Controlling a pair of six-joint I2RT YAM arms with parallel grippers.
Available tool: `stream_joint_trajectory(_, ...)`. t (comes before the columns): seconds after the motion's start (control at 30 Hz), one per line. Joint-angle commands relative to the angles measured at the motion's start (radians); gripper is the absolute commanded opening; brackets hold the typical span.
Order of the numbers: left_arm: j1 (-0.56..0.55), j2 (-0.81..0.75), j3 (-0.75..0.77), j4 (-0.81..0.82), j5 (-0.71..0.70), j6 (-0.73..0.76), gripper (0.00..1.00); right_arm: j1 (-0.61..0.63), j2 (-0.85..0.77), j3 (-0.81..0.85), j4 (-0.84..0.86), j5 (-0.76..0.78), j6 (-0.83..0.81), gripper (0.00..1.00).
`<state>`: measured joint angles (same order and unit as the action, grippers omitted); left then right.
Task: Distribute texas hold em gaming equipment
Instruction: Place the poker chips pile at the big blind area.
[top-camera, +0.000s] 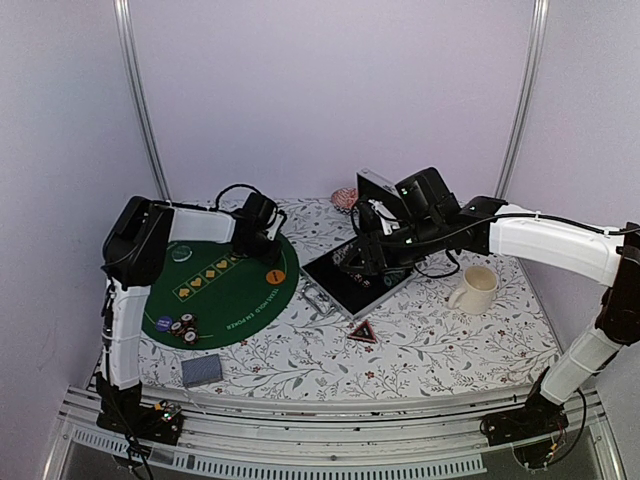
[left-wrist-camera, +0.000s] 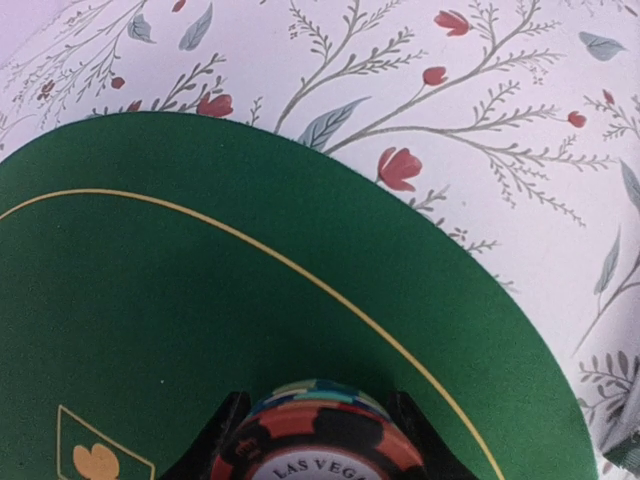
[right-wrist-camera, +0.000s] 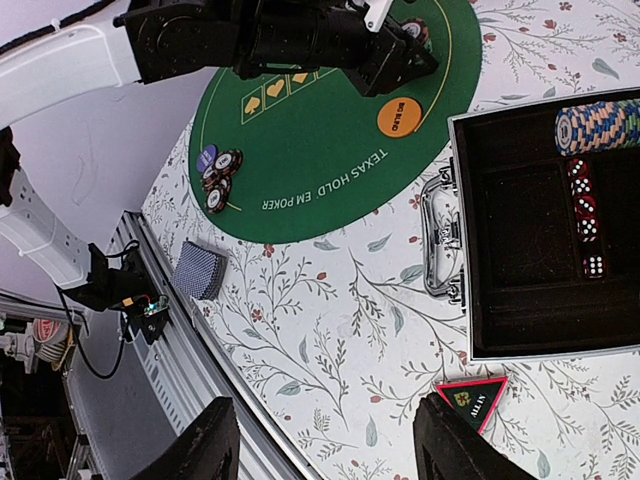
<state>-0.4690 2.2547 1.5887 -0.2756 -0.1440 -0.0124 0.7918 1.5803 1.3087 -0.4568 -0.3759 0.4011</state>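
Note:
My left gripper (left-wrist-camera: 318, 440) is shut on a short stack of poker chips (left-wrist-camera: 312, 412); the top one is orange and black and reads "Las Vegas". It is down at the far edge of the round green poker mat (top-camera: 225, 300). On the mat lie an orange round button (right-wrist-camera: 399, 117) and a small pile of chips (right-wrist-camera: 217, 175). A grey-blue deck of cards (right-wrist-camera: 201, 270) lies on the cloth near the front edge. My right gripper (right-wrist-camera: 325, 450) is open and empty, raised above the table in front of the case.
The open silver case (right-wrist-camera: 445, 215) holds a row of chips (right-wrist-camera: 598, 125) and red dice (right-wrist-camera: 583, 215). A red-edged triangular "All In" marker (right-wrist-camera: 470, 397) lies before it. A cream mug (top-camera: 477, 290) stands at the right. A metal rail (top-camera: 320, 425) runs along the table's near edge.

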Motion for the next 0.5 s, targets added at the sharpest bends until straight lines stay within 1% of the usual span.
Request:
stream_joint_trajectory(0.0, 0.009, 0.055, 0.017, -0.022, -0.002, 0.003, 0.19, 0.001, -0.022, 0.0, -0.011, 0.008, -0.013, 0.61)
stream_joint_trajectory(0.1, 0.009, 0.064, 0.016, -0.026, -0.01, 0.01, 0.3, 0.002, -0.02, 0.003, -0.012, 0.009, -0.013, 0.61)
stream_joint_trajectory(0.17, 0.009, 0.068, 0.014, -0.029, -0.017, 0.014, 0.41, 0.002, -0.02, 0.007, -0.014, 0.009, -0.015, 0.61)
stream_joint_trajectory(0.27, 0.009, 0.072, 0.012, -0.035, -0.026, 0.02, 0.5, 0.002, -0.021, 0.009, -0.018, 0.012, -0.017, 0.61)
stream_joint_trajectory(0.37, 0.008, 0.071, 0.008, -0.036, -0.029, 0.03, 0.55, 0.002, -0.023, 0.014, -0.024, 0.015, -0.019, 0.61)
stream_joint_trajectory(0.47, 0.009, 0.069, 0.004, -0.036, -0.036, 0.036, 0.58, 0.001, -0.025, 0.017, -0.028, 0.018, -0.021, 0.61)
